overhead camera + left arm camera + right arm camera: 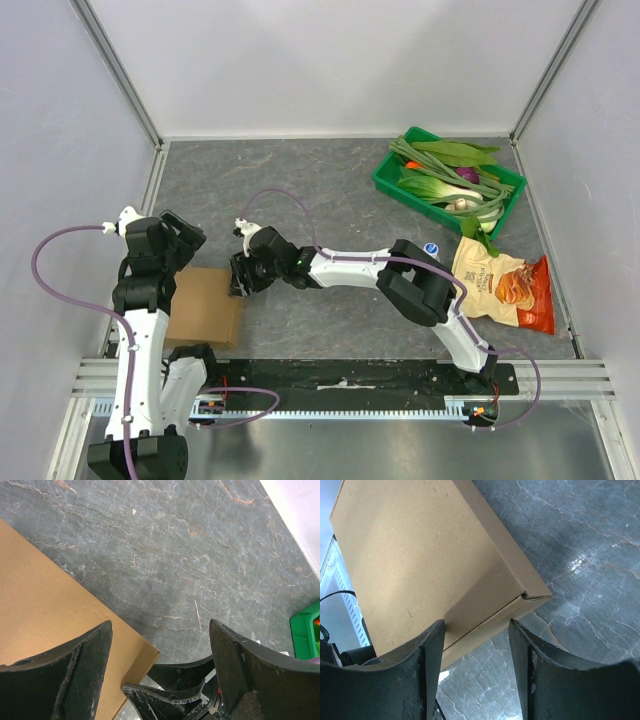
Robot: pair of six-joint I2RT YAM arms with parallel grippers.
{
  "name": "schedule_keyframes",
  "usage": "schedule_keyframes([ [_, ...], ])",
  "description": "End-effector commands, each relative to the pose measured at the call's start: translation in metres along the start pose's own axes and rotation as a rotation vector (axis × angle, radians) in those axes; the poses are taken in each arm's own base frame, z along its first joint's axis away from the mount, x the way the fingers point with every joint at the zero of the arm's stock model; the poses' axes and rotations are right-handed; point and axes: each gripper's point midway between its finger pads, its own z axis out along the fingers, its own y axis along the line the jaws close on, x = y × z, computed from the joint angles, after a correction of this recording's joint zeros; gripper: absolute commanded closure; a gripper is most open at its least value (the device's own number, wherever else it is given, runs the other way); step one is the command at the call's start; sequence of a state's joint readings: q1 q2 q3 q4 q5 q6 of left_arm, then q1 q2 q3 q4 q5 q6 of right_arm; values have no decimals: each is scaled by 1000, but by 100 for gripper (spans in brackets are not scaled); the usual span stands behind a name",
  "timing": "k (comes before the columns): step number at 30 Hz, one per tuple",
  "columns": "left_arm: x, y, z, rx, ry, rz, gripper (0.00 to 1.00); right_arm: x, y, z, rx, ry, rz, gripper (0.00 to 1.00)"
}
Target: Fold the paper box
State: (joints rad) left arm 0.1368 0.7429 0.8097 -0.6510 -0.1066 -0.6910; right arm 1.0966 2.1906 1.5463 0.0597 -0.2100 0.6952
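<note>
1. The left gripper is wide open and nothing is held in it. In its own wrist view, the left gripper is seen over bare table, with one finger above the edge of the paper box.
2. The right gripper is also open, but less wide. It is set at the right edge of the paper box. In the right wrist view, the box's side wall is seen in the gap of the right gripper. It cannot be told for sure if the fingers touch the cardboard.
3. The paper box lies flat on the table's near left part, between the two grippers. Only the right wrist view shows its smooth top, its thin side wall and a small gap at one corner.
4. The left wrist view shows a box corner from above with dark parts of the right gripper just beside it.
5. The top view shows the green tray of vegetables at the far right, and a snack bag lying near it.
6. The table is grey, like stone with thin pale lines. White walls are set around it.
</note>
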Motion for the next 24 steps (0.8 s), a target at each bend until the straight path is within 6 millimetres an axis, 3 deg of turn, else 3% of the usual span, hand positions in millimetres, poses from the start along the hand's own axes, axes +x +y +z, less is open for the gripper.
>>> schedule_keyframes([
  [1, -21, -8, -9, 21, -75, 35, 16, 1, 14, 10, -33, -1, -29, 39],
  [5, -25, -10, -10, 21, -80, 38, 15, 3, 25, 11, -50, -8, -14, 38],
  [10, -28, -16, -11, 41, -80, 50, 14, -8, 14, 6, 19, -15, -38, 33],
  [12, -31, -27, -16, 93, -74, 92, 13, -35, 8, -13, 87, -50, -69, 29],
  [14, -41, -45, -24, 166, -87, 117, 13, -44, -4, -38, 174, -37, -108, 20],
  [15, -38, -60, -31, 253, -60, 155, 13, -68, 0, -69, 202, -81, -177, 17],
  [16, -41, -72, -38, 312, -67, 164, 13, -63, -26, -91, 330, -62, -207, 13],
  [17, -41, -90, -46, 411, -56, 177, 13, -85, -19, -131, 362, -126, -243, 8],
  [18, -41, -101, -52, 470, -47, 183, 13, -93, -36, -158, 450, -138, -314, 5],
  [19, -41, -114, -60, 535, -41, 193, 13, -83, -67, -188, 601, -114, -343, 2],
  [20, -38, -131, -68, 628, -17, 206, 13, -102, -63, -237, 654, -191, -372, 2],
  [21, -36, -142, -74, 678, 1, 200, 12, -108, -74, -268, 726, -218, -380, 2],
  [22, -28, -156, -83, 746, 30, 216, 12, -99, -86, -296, 790, -192, -423, 2],
  [23, -22, -168, -89, 797, 55, 226, 12, -115, -78, -352, 854, -308, -413, 2],
  [24, -20, -183, -97, 856, 53, 241, 12, -118, -76, -379, 883, -345, -416, 2],
])
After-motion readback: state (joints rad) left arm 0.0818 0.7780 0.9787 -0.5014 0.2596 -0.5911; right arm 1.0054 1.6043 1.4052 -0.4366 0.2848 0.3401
